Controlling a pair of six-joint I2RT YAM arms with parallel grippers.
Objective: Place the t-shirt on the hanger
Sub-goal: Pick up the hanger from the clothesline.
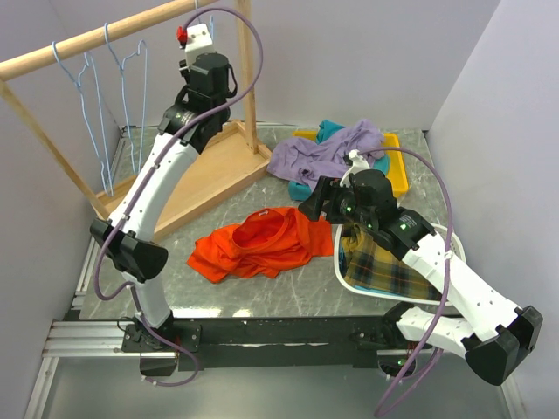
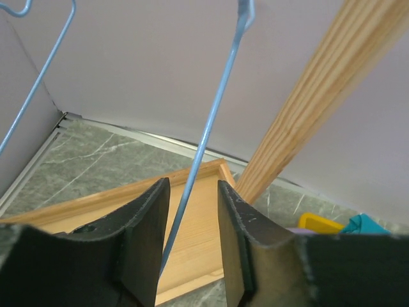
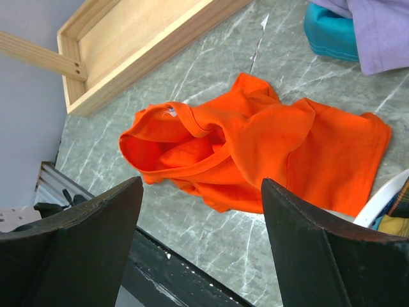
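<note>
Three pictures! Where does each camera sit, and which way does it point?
Top external: fixed above and behind the arms, looking down on the table; left arm, right arm and their bases show.
Left wrist: on the raised left arm, facing the back wall; the open left gripper straddles a blue hanger wire beside a wooden post.
Right wrist: on the right arm, looking down at the orange t-shirt past the open right gripper.
Shared: top and right wrist both show the t-shirt and the wooden tray.

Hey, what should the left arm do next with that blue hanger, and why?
Probably close the left gripper on the hanger: its wire runs between the open fingers, not yet pinched. The right gripper hangs open above the t-shirt, which lies crumpled.
</note>
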